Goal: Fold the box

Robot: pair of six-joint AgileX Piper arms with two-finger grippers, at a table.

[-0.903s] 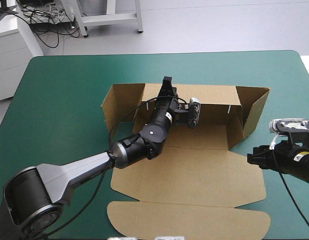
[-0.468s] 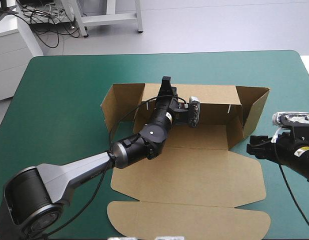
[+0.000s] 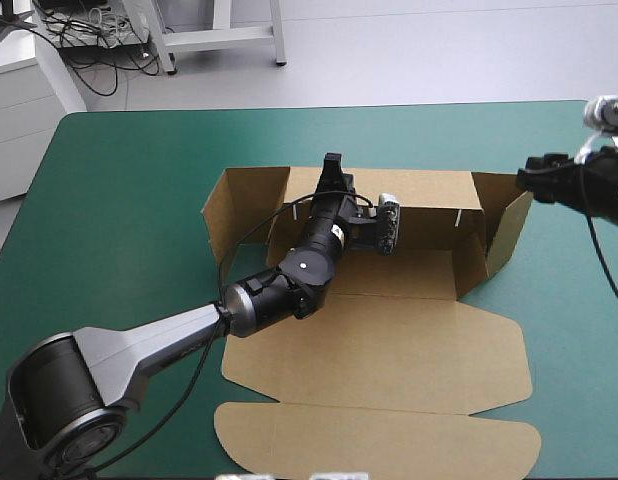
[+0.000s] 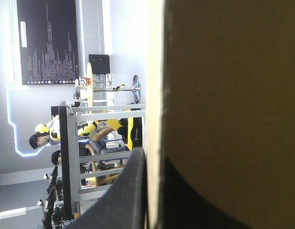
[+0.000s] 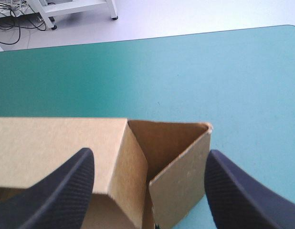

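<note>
Teal-green surface (image 3: 119, 190) carries brown box (image 3: 389, 350), centre frame: lid flat in lower half, walls raised beyond. Left tool (image 3: 334, 162) pinched on back wall's top edge. Right tool (image 3: 532, 182), upper right, spread wide apart, hovers over box's right end wall, holding nothing.

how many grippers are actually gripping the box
1: the left gripper is shut on the box at its far wall; the right gripper is open over the right end flap, gripping nothing.
</note>
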